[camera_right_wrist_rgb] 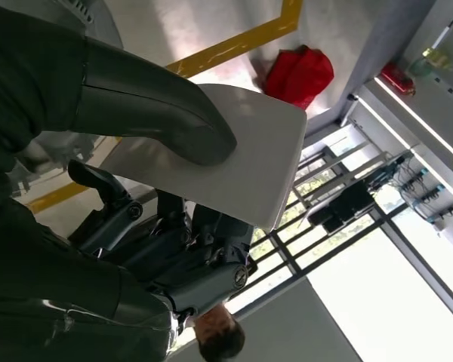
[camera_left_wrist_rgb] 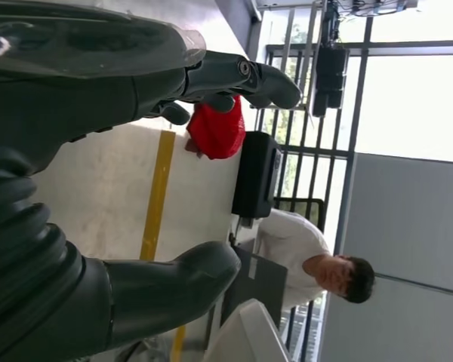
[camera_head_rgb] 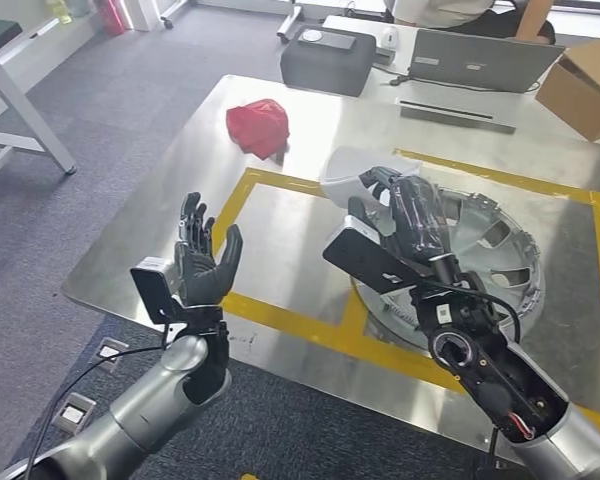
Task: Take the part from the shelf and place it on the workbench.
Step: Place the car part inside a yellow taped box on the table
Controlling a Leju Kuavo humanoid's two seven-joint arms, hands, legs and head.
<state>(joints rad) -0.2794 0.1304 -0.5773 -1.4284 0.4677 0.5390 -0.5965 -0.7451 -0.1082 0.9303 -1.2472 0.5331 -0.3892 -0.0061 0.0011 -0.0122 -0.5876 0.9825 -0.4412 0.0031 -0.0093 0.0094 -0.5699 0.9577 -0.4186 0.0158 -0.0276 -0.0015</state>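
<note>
The right hand is grasping the white part over the workbench; lowering it level toward the wheel cover's ten o'clock side looks wisest, while the left hand is hovering released.

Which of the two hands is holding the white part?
The right hand: its thumb and fingers clamp the white part above the workbench. The left hand is spread, holding nothing.

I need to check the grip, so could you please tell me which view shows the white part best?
The right wrist view: the white part lies close, under the right hand's thumb. The head view shows its edge beyond the hand; the left wrist view shows a corner.
</note>
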